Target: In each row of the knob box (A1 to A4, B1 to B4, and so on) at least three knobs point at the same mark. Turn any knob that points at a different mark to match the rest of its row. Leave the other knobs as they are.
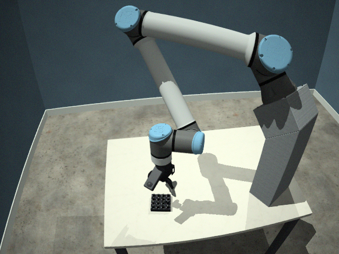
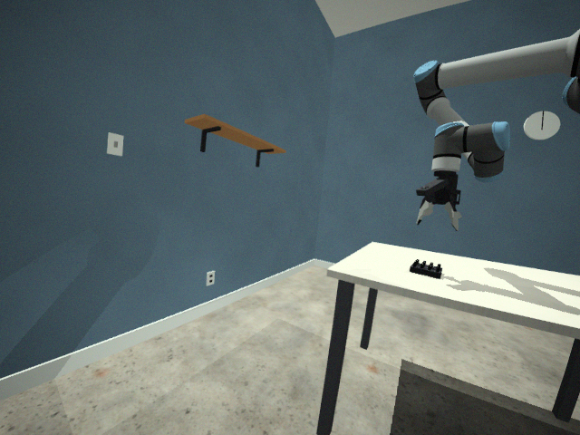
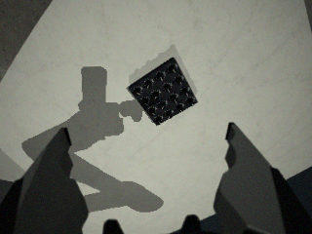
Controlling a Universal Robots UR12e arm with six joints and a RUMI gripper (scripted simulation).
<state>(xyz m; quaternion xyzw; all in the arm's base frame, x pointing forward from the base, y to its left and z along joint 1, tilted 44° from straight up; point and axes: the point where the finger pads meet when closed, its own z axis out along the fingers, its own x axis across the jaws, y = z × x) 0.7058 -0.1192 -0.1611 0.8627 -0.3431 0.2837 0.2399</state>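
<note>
The jaws (image 2: 437,226) hang wide apart above the desk (image 1: 131,174) (image 2: 487,304) (image 3: 229,63), with nothing between them. The black knob box (image 1: 160,202) (image 2: 425,269) (image 3: 163,92) lies on the desk below, apart from them; where its knobs point is too small to tell.

Showing one knob box (image 1: 151,209) (image 2: 425,273) (image 3: 154,120), sixteen knobs (image 1: 163,202) (image 2: 430,265) (image 3: 161,76), one robot arm (image 1: 191,29) (image 2: 506,65), one two-jaw gripper (image 1: 163,192) (image 2: 437,226) (image 3: 149,126), one pedestal (image 1: 276,164), one table (image 1: 128,169) (image 2: 389,259) (image 3: 234,73), one wall shelf (image 2: 238,135), two shelf brackets (image 2: 203,140), one light switch (image 2: 115,144), one power outlet (image 2: 210,277) and one wall clock (image 2: 533,127).
</note>
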